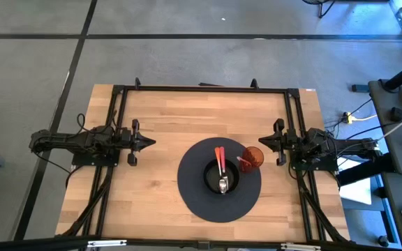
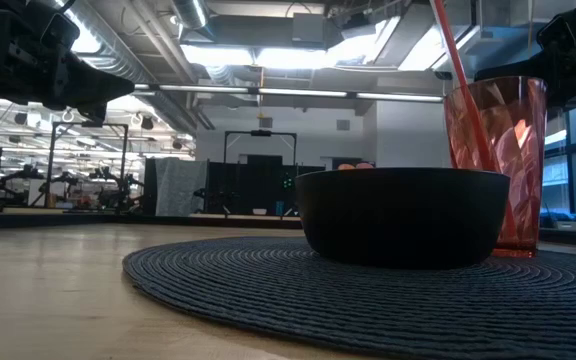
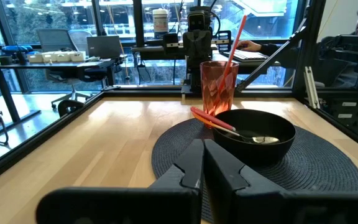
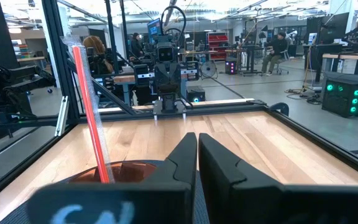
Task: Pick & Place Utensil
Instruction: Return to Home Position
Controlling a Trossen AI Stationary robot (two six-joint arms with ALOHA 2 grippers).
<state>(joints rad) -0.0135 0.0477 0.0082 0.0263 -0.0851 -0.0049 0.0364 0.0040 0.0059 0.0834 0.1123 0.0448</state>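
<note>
The orange-handled spoon [image 1: 221,169] lies in the black bowl [image 1: 209,175] on the round dark mat [image 1: 194,196], its handle over the rim, just beside a red tumbler [image 1: 255,157] holding a straw. The left gripper [image 1: 149,142] and right gripper [image 1: 260,141] hover well apart at opposite sides of the table [image 1: 166,115], each with fingers pressed together and holding nothing.

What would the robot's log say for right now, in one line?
spoon: in bowl on mat | left gripper: shut, table's left side | right gripper: shut, near cup
</note>
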